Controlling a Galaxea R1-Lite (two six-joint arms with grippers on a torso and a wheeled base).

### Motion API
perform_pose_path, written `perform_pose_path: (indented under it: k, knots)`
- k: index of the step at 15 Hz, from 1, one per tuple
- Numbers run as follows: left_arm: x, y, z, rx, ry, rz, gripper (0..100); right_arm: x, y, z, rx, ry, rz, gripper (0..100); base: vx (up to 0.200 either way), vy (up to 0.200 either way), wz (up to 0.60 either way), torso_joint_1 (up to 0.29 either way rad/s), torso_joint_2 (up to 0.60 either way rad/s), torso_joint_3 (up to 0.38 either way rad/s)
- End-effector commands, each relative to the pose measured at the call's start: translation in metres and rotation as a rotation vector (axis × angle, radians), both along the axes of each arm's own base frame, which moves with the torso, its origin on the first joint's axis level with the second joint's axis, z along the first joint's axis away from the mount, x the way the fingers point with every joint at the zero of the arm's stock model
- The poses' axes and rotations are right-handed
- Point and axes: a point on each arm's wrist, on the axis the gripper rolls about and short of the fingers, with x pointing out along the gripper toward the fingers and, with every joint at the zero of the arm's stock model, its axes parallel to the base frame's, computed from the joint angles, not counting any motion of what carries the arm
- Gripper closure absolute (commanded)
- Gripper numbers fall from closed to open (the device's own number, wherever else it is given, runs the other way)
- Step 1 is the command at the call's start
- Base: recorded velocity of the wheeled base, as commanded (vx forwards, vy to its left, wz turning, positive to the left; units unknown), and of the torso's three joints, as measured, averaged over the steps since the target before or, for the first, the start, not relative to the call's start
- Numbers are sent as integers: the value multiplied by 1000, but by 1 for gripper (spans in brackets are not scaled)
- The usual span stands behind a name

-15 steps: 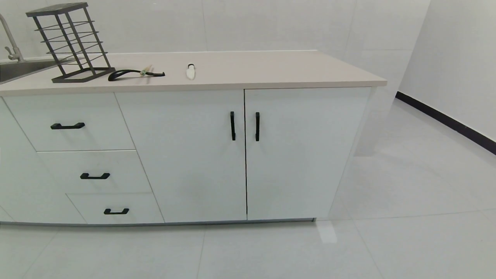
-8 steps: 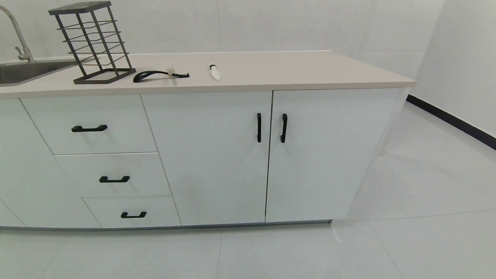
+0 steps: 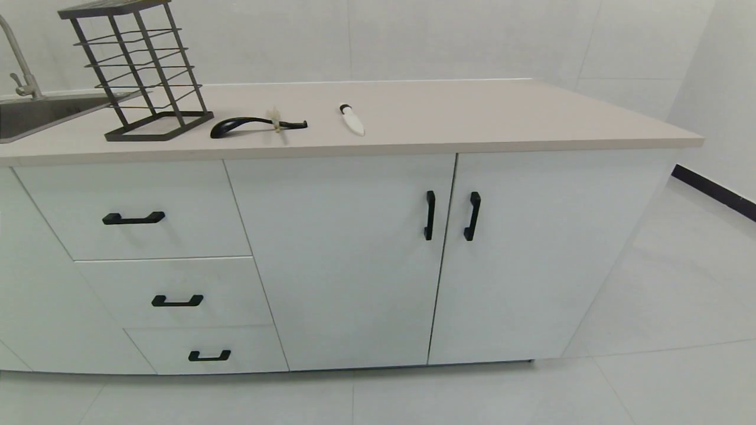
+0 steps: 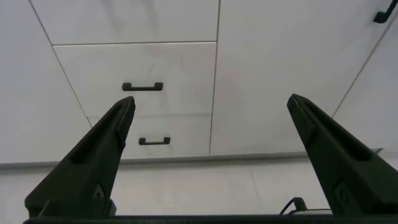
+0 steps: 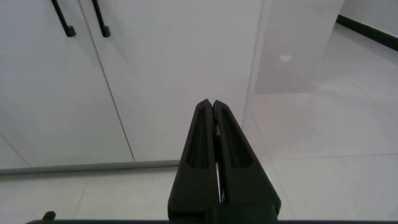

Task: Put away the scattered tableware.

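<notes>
My left claw gapes empty; my right claw is pinched closed on nothing. Near the black wire rack, the flat white-bladed knife lies on the counter.

Sink, faucet — 3 drawers, 2 cabinet doors.

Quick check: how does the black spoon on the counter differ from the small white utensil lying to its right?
The black spoon is longer and curved; the white utensil is shorter and straight. The spoon lies roughly along the counter's edge by the wire rack; the white utensil lies angled, black end toward the wall. Both lie flat on the countertop.
</notes>
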Motion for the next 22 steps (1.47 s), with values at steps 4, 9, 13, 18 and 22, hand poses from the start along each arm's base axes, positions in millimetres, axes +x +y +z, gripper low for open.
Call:
perform_pose_path:
  k: [4, 9, 13, 18, 22]
  knots:
    - [0, 0, 0, -1, -1, 1, 0, 0, 0, 0, 6, 4, 0, 100, 0, 200, 450, 0, 2, 1]
    - [0, 0, 0, -3, 1, 1, 0, 0, 0, 0, 7, 4, 0, 100, 0, 200, 0, 2, -1, 0]
    - [0, 0, 0, -1, 1, 1, 0, 0, 0, 0, 7, 2, 0, 100, 200, 100, 0, -1, 0, 5]
    - [0, 0, 0, -1, 1, 1, 0, 0, 0, 0, 9, 2, 3, 100, 40, 0, 0, 1, 0, 1]
    - [0, 0, 0, 0, -1, -1, 0, 0, 0, 0, 9, 2, 3, 100, 0, 0, 0, 0, 0, 0]
